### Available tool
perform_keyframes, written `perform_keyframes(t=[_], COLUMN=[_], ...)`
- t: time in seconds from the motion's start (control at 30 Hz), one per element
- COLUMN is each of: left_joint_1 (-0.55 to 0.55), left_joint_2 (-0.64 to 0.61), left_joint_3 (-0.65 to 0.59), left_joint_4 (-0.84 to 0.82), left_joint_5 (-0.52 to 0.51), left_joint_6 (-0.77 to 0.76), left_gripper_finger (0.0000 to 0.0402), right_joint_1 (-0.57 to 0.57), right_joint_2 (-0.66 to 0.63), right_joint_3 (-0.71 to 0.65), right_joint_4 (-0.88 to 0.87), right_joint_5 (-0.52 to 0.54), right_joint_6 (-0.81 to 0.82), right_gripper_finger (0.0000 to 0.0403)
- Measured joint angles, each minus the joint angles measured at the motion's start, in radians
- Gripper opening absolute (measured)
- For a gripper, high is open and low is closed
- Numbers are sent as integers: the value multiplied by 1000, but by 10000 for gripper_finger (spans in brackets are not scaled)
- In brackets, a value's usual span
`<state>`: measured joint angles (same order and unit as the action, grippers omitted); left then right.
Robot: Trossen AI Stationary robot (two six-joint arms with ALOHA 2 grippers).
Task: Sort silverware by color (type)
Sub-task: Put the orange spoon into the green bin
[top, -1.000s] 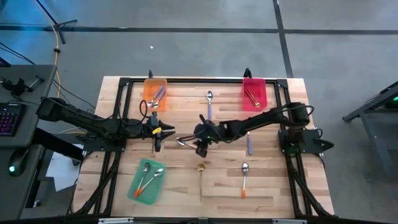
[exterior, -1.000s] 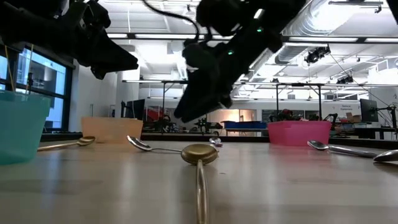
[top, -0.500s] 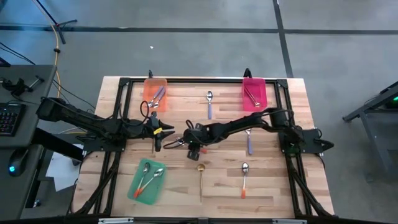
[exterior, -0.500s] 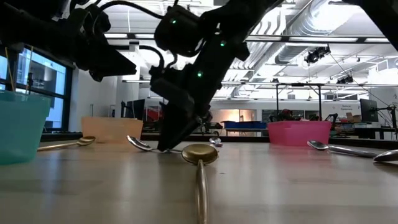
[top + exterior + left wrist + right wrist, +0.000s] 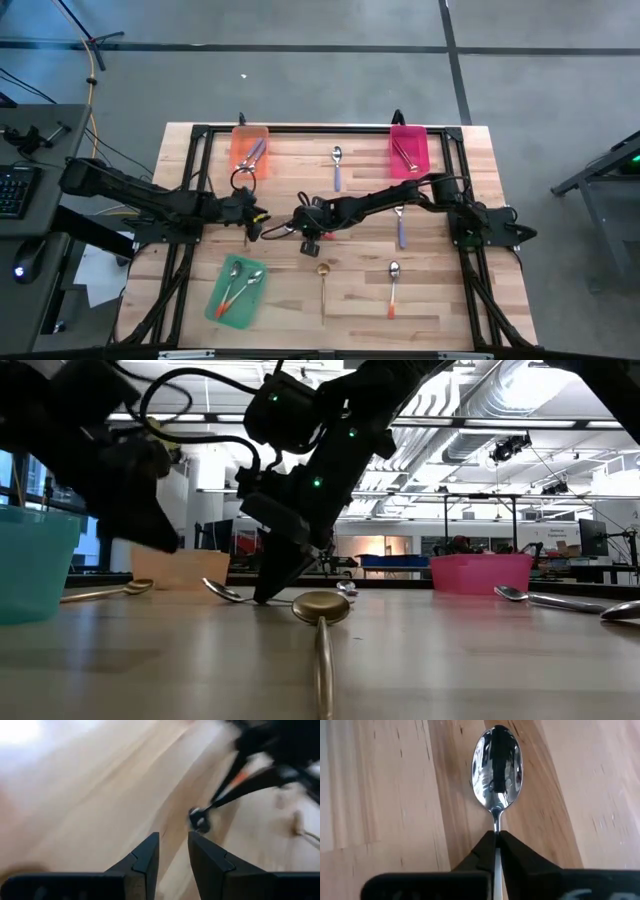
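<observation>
Dark right gripper stretched low, jaws pinching spoon.

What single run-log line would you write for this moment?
right end effector: shut on spoon neck, mid-table | left end effector: beside it, empty

**Spoons lying scattered and sorted**

Lying flat mid-table: silver-bowled spoon, neck pinched between the closed right pincer fingers. Gold spoon resting bowl up nearby. Orange-handled spoon and two purple-handled spoons lying loose. Others sitting in the trays, sorted by colour.
</observation>
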<state>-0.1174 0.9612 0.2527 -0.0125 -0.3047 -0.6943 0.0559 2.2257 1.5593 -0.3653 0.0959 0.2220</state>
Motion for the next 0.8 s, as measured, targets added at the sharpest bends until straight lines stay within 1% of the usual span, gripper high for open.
perform_keyframes(t=[0.07,0.13,0.2,0.4,0.5,0.63,0.8], left_joint_1=[26,55,78,131,154,179,198], left_joint_2=[26,63,104,228,289,363,424], left_joint_3=[0,0,0,0,0,0,2], left_joint_4=[-7,14,55,222,292,350,409], left_joint_5=[39,113,184,299,329,382,388], left_joint_6=[-57,-90,-98,-143,-160,-168,-171], left_gripper_finger=[97,104,114,154,170,177,177], right_joint_1=[0,0,0,0,-1,-1,-1], right_joint_2=[1,2,2,3,3,5,14], right_joint_3=[-1,-2,-3,-3,-3,-4,-5], right_joint_4=[11,22,27,33,38,55,104], right_joint_5=[0,0,0,0,1,6,12], right_joint_6=[-3,-3,-5,-21,-24,-30,-48], right_gripper_finger=[12,16,17,5,2,1,1])
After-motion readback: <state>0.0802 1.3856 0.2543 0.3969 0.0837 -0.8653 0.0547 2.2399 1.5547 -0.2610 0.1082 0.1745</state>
